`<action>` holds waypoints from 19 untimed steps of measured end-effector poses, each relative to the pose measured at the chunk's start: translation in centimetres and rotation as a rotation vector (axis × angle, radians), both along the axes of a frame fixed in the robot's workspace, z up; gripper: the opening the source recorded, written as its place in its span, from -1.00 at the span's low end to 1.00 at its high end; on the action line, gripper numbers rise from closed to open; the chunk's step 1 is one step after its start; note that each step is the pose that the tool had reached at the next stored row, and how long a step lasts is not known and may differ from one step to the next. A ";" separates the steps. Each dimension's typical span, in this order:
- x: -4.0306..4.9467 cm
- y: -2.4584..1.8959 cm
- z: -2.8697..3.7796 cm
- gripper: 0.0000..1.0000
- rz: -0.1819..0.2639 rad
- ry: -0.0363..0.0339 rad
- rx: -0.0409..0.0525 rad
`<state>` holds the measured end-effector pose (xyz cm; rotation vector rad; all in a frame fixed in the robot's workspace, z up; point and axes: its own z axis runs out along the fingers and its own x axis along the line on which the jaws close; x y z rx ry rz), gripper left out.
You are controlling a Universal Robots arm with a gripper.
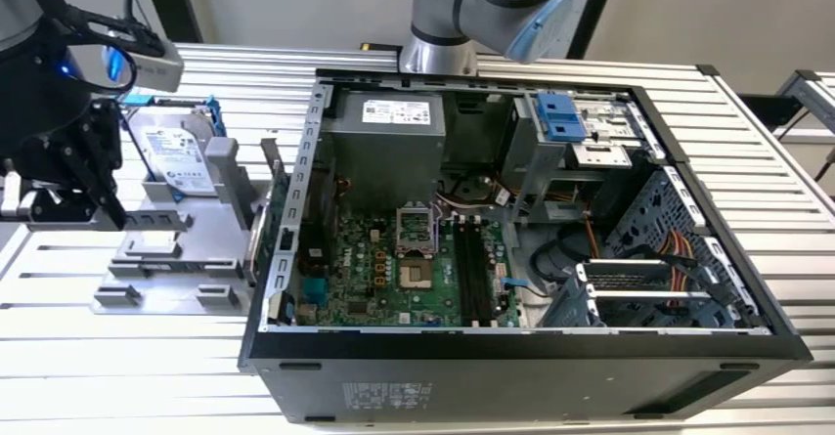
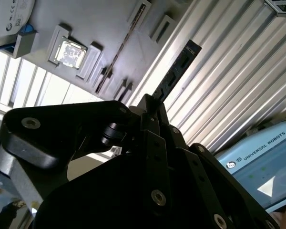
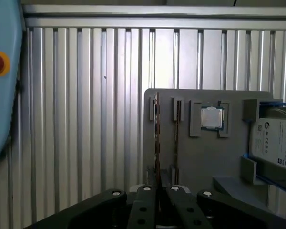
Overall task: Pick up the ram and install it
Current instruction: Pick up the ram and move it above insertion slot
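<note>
Gripping the ram (image 2: 178, 69) right now, the gripper (image 3: 157, 190) has its fingers (image 3: 143, 210) clenched on the stick, 1 on each face, near its middle. So the pick looks made. In the second wrist view the ram juts out from the fingers over the ribbed table (image 2: 238, 71), and I judge it clear of the grey holder (image 3: 200, 157), though its other end is hidden. The install is all left to do. In the exterior view the gripper hangs above the holder, well apart from the open case (image 1: 522, 376), and the long black slots (image 1: 470, 269) on the motherboard (image 1: 372, 279) look empty. As for the ram itself, it is thin, long and narrow, dark against the light with small chips along its face. Edge-on in the first wrist view, it's a mere line.
</note>
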<state>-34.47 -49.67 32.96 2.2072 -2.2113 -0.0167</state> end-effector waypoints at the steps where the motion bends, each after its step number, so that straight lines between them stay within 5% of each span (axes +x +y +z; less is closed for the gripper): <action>1: 0.00 0.00 0.11 -1.00 0.000 0.0000 0.0000; 19: 0.00 0.00 1.51 -1.00 0.000 0.0002 -0.0015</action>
